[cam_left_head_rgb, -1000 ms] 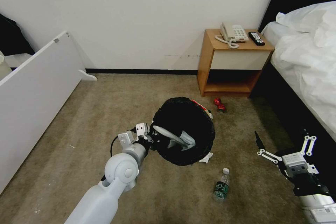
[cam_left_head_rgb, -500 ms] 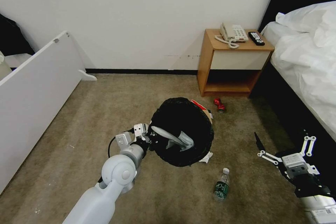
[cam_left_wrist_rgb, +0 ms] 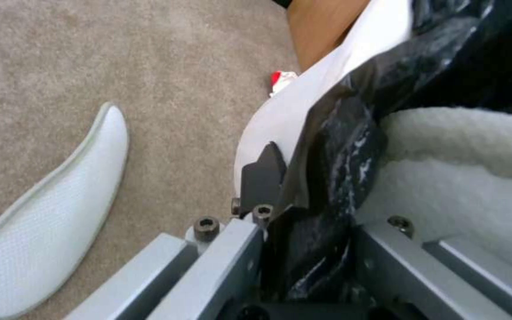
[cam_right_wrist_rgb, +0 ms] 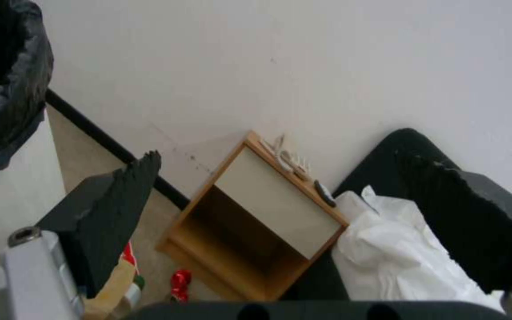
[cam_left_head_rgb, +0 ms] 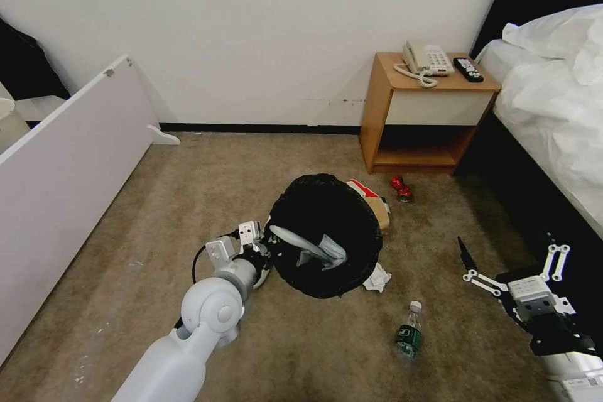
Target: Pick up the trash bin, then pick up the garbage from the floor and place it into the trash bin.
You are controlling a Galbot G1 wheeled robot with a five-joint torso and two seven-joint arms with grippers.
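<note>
Carpeted floor (cam_left_head_rgb: 188, 201) carries litter. Left tool (cam_left_wrist_rgb: 303, 195) is clamped on the trash bin (cam_left_head_rgb: 326, 235) rim; the bin looks light. Right tool (cam_left_head_rgb: 512, 264) hangs wide. At four o'clock lies a plastic bottle (cam_left_head_rgb: 409, 330), probably slippery, best gripped mid-body.

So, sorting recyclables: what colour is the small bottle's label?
Dark green, with a white cap; the small bottle shows best in the head view.

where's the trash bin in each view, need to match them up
Head view: trash bin at centre, left gripper clamped on its near rim.
Left wrist view: black-lined rim pinched between the fingers, bin's white outer side beside it.
Right wrist view: bin at the top-left corner.
Shared landmark: red can on the carpet by the nightstand.
</note>
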